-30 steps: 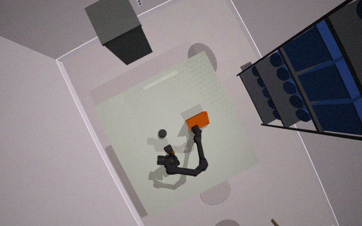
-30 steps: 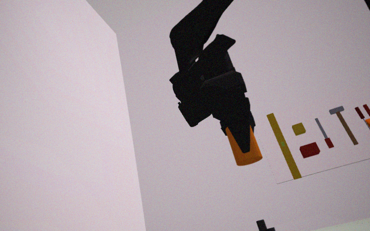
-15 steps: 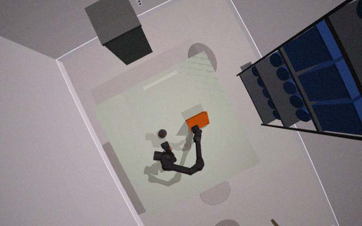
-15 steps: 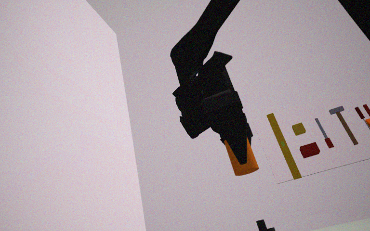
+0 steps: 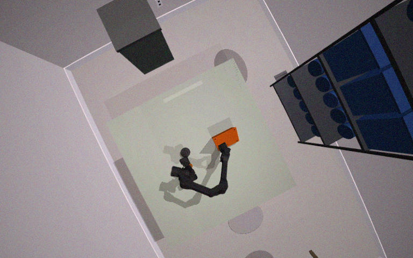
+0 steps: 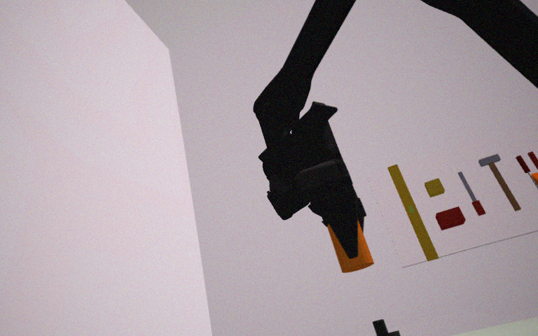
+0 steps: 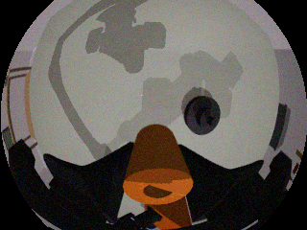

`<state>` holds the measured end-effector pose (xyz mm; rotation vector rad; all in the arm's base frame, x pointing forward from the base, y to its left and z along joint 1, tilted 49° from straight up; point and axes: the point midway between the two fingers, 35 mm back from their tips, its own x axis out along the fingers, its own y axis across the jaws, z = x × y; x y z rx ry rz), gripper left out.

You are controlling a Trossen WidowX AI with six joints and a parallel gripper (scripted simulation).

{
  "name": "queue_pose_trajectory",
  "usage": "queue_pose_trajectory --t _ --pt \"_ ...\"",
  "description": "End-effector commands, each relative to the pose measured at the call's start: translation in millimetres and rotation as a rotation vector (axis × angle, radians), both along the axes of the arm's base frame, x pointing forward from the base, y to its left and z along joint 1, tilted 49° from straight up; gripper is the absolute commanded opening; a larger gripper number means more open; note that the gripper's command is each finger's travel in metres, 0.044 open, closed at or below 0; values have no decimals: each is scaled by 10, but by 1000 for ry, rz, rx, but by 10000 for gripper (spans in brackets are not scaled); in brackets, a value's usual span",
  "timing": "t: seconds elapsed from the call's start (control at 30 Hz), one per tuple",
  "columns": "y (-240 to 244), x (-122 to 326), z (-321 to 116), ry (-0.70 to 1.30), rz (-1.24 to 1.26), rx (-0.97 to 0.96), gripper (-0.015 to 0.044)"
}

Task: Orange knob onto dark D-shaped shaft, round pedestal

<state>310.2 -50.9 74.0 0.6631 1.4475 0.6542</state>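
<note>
Gripper [image 5: 187, 164] [image 6: 354, 241] [image 7: 155, 148] gripping orange knob [image 5: 191, 165] [image 6: 361, 257] [image 7: 155, 153] between dark angular fingers; knob hanging above pale green tabletop [image 5: 243, 170] [image 7: 230, 43], well clear of pedestal; smooth tapered body flaring toward round end, dark hole showing in its face; round dark pedestal [image 5: 185, 152] [image 7: 194, 122] standing near knob, shaft [image 6: 380, 327] [image 7: 207, 118] rising from it, bare; matt black arm [image 5: 204, 188] [image 6: 317, 43] bending overhead, flat orange plate [image 5: 226, 138] lying by its base

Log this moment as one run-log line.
pincer: shut on orange knob | knob: raised, off shaft | round pedestal: bare of knob | flat-side alignment: cannot tell
</note>
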Motion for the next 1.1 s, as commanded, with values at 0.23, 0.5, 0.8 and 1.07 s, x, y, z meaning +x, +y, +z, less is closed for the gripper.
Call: queue_pose_trajectory --t 0.23,0.5,0.8,1.07 --pt "-171 61 -300 -13 3 -7 0" --pt "-275 80 -536 -15 4 -7 0" --pt "-379 75 -799 -12 3 -7 0" --pt "-454 71 -1001 -19 6 -6 0"
